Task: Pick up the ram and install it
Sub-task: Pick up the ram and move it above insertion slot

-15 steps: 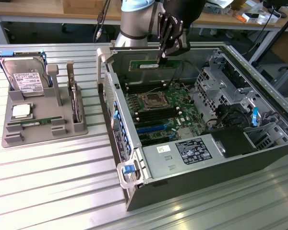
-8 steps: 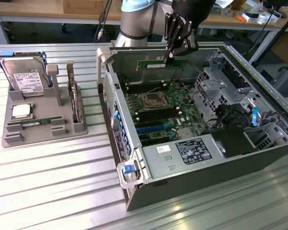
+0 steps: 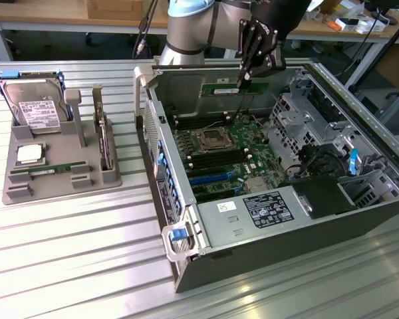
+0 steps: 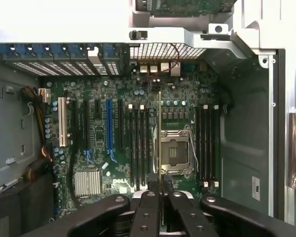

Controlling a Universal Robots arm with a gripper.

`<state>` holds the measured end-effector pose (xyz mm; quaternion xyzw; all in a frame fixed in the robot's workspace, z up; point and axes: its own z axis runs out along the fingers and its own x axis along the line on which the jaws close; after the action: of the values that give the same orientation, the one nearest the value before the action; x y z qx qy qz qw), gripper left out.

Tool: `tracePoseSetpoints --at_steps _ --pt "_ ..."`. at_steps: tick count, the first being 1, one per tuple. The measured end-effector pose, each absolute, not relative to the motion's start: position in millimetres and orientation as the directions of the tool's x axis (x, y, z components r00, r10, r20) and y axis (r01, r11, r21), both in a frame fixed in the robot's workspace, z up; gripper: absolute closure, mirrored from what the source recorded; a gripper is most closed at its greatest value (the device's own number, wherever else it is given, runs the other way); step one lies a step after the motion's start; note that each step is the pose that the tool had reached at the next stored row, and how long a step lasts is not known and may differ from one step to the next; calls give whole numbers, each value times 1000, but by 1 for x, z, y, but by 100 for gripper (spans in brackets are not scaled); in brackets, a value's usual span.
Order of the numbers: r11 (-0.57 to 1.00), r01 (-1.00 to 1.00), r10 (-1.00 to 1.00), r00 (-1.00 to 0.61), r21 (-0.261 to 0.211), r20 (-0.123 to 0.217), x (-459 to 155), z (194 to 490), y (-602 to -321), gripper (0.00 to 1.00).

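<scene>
The gripper (image 3: 247, 74) is clamped near the middle of the ram (image 3: 221, 88) and holds it in the air at the upper middle of the exterior view. The stick hangs over the open computer case (image 3: 186, 266). Below it lie the motherboard (image 3: 219, 163) and the CPU socket (image 3: 209, 139).

Table (image 3: 73, 266) ribbed bright metal — ram (image 3: 219, 88) green circuit-board.

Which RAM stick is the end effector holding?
The ram clamped in the end effector above the motherboard; the other stick lies flat in the grey tray.
</scene>
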<state>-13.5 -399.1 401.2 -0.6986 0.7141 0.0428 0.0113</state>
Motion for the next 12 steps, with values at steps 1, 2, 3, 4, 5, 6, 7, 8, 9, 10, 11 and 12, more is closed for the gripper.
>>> tracePoseSetpoints --at_steps 1,2,3,4,5,6,7,8,9,10,11,12 --pt "20 -999 -997 -24 45 -76 -12 401 -399 88" --pt "20 -999 -997 -24 45 -76 -10 401 -399 88" --pt "20 -999 -997 -24 45 -76 -8 401 -399 88" --pt "20 -999 -997 -24 45 -76 -6 401 -399 88" --pt "20 -999 -997 -24 45 -76 -3 401 -399 88" --pt "20 -999 -997 -24 45 -76 0 401 -399 88" --pt "20 -999 -997 -24 45 -76 3 401 -399 88" --pt "20 -999 -997 -24 45 -76 6 401 -399 88" --pt "20 -999 -997 -24 45 -76 7 401 -399 88" --pt "20 -999 -997 -24 45 -76 8 400 -399 88" --pt "20 -999 -997 -24 45 -76 12 400 -399 88" --pt "20 -999 -997 -24 45 -76 16 400 -399 88"
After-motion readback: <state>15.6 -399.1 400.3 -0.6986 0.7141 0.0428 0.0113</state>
